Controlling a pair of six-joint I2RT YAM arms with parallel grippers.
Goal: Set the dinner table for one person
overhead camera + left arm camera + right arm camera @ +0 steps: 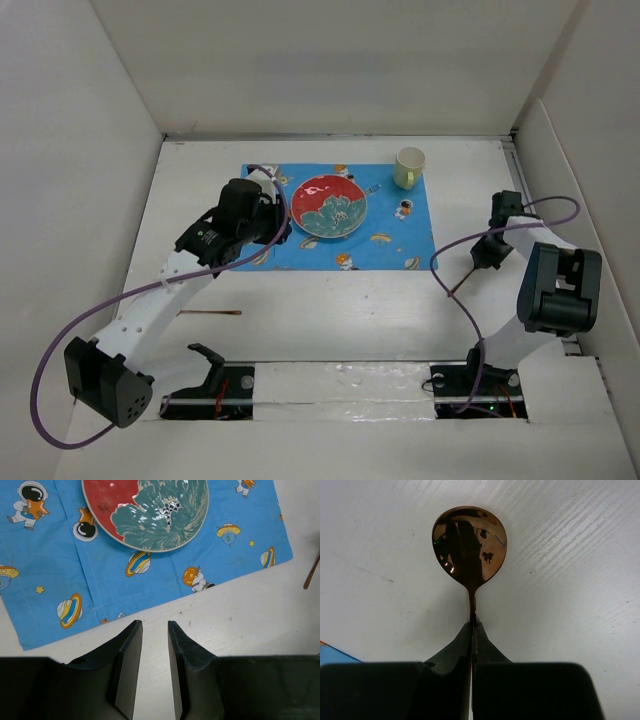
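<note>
Top external view: plate (pixel 328 207) and cup (pixel 409 167) sit on the mat (pixel 400 243), far middle of the surface (pixel 340 305). Right claw (pixel 471 628) grips a spoon (pixel 469 542), not yet placed. Left claw (pixel 154 625) is slightly parted and empty. A thin stick (pixel 212 312) lies near left.

The dinner table (pixel 330 310), white and low-walled, was covered toward its far middle by a blue cartoon-print mat (pixel 415 245). A thin brown stick (pixel 212 312), possibly a chopstick, was laid nearer, left of centre, apart from the mat.
</note>
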